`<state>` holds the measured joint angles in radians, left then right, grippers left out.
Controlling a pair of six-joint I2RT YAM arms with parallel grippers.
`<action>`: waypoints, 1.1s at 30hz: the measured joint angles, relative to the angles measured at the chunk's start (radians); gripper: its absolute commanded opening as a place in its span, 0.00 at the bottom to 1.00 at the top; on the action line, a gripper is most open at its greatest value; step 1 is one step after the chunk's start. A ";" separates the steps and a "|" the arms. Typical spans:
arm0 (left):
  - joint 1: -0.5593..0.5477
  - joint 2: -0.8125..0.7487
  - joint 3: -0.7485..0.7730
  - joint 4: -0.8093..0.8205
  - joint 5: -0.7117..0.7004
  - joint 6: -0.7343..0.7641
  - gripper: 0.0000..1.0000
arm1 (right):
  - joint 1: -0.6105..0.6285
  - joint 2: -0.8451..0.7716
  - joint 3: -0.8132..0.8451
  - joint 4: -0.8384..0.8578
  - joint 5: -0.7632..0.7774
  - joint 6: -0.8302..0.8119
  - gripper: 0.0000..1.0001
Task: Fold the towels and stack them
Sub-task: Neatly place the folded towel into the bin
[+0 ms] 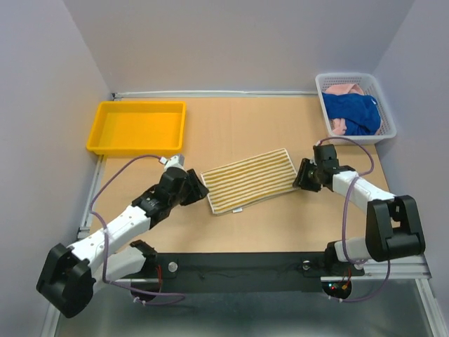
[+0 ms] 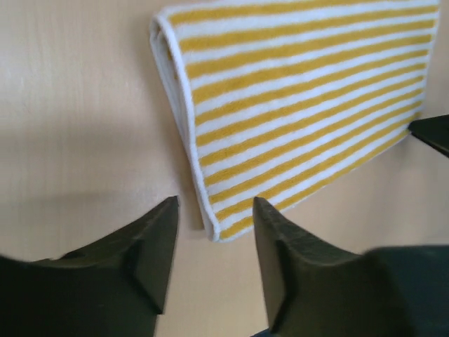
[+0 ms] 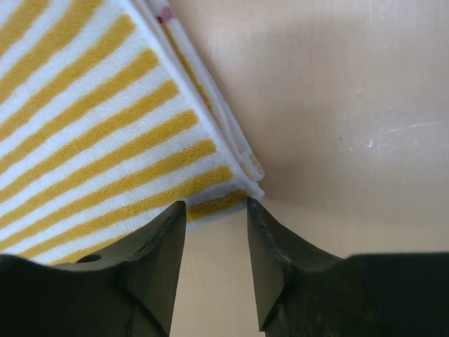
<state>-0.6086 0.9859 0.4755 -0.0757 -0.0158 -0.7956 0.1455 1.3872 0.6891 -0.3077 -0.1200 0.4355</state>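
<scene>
Left fingers [image 2: 144, 260] and right fingers [image 3: 151, 263] both spread beside striped towel [image 1: 249, 180] corners

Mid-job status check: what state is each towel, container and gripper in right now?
striped towel: folded, lying flat between the grippers.
blue towel: unfolded, bunched in the basket.
pink towel: unfolded, bunched, partly under the blue towel.
basket: holds the two bunched towels.
yellow tray: empty.
left gripper: open, empty, at a corner of the striped towel.
right gripper: open, empty, at the opposite end's corner.
</scene>
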 measured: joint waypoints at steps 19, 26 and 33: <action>0.290 -0.207 0.156 -0.123 -0.111 0.338 0.99 | 0.860 0.166 0.362 -0.059 0.099 -0.499 0.78; 0.291 -0.219 0.121 -0.117 -0.123 0.361 0.99 | 0.937 0.322 0.439 -0.082 0.152 -0.612 0.77; 0.292 -0.186 0.121 -0.116 -0.127 0.364 0.98 | 0.959 0.415 0.513 -0.094 0.194 -0.679 0.74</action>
<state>-0.3168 0.8001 0.5964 -0.1917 -0.1425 -0.4313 1.1049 1.8023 1.2018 -0.4015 0.0742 -0.2440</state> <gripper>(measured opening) 0.985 0.756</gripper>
